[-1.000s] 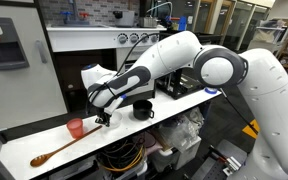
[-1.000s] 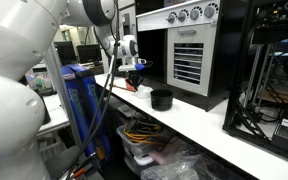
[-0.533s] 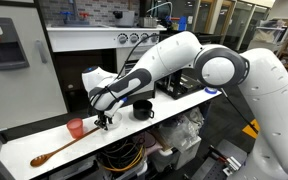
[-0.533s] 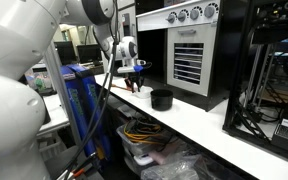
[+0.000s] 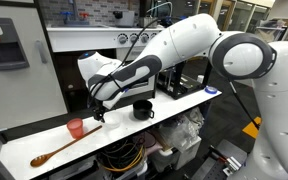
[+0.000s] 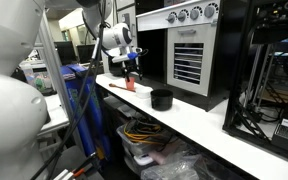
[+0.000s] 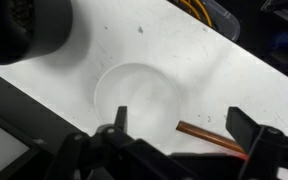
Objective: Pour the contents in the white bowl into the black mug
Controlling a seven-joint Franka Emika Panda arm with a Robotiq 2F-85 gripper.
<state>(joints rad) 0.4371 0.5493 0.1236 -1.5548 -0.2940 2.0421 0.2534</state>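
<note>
From the wrist view I look down on the white bowl [image 7: 139,95], which stands upright on the white counter and shows a pale inside. My gripper [image 7: 181,115] hangs open above it, one finger over the bowl's near edge and the other off to the right, holding nothing. The black mug [image 7: 24,35] stands at the top left, a short way from the bowl. In both exterior views the mug [image 5: 142,109] [image 6: 162,98] stands on the counter beside my gripper [image 5: 97,110] [image 6: 130,72]. I can also make out the bowl in those views.
A small pink-red cup [image 5: 76,128] [image 6: 130,86] stands next to the gripper. A wooden spoon [image 5: 54,152] lies beyond it, its handle [image 7: 209,135] reaching under the gripper. An oven-like unit [image 6: 189,50] stands behind the counter, whose front edge [image 5: 134,137] is close.
The gripper went from shut to fully open and lifted off the counter, leaving the white bowl standing there. The arm's upper links swung upward.
</note>
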